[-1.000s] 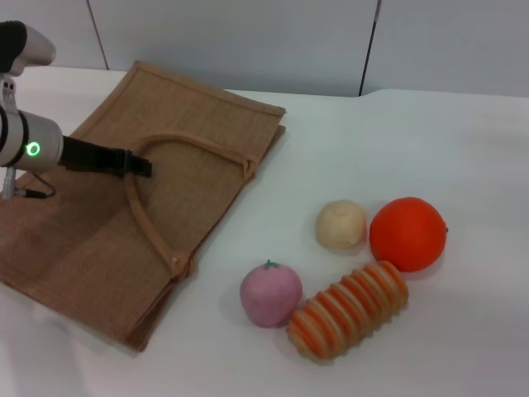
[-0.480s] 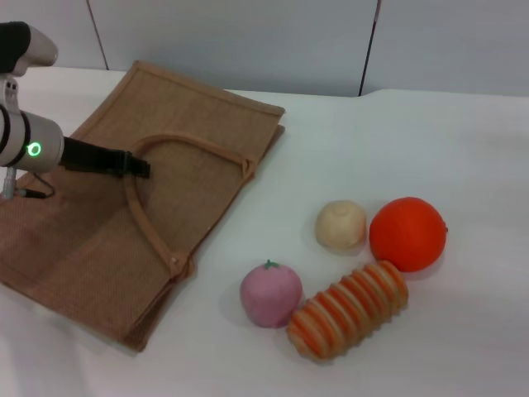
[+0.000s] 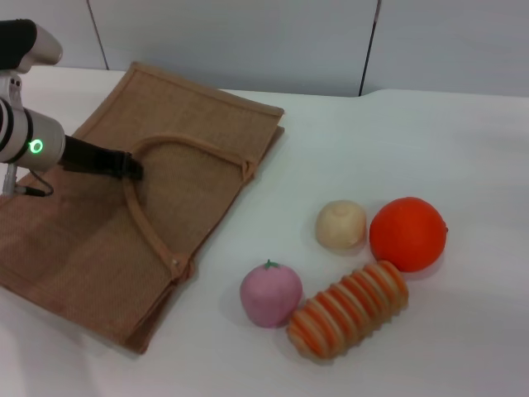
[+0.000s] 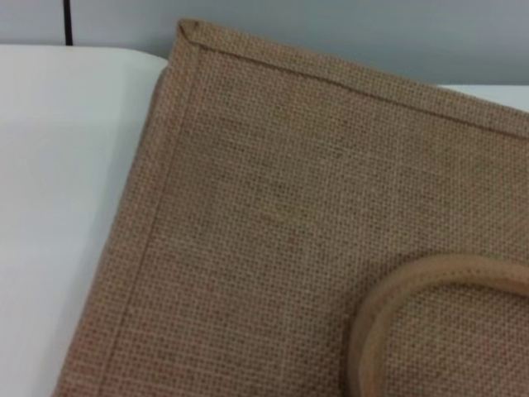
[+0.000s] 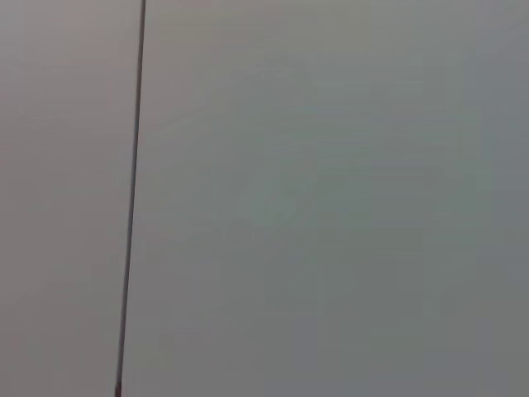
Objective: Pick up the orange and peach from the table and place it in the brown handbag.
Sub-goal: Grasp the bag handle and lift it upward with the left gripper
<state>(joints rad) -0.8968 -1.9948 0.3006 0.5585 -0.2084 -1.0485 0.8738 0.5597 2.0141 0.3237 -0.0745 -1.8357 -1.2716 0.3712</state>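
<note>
Fruit was all on the counter (image 3: 430, 149): orange (image 3: 407, 233) and peach (image 3: 270, 294) waited lower right, outside the flat brown handbag (image 3: 190, 132). Left claw (image 3: 132, 165) touched its strap; whether spread or pinched, I couldn't tell.

Tan woven handbag (image 3: 165, 132), pink peach (image 3: 270, 294) (green stem), orange-red orange (image 3: 407, 233).

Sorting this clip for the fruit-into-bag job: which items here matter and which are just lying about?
Job: orange; peach; handbag; left gripper at the bag's handle.
Lying about: beige ball; striped ribbed cylinder.
</note>
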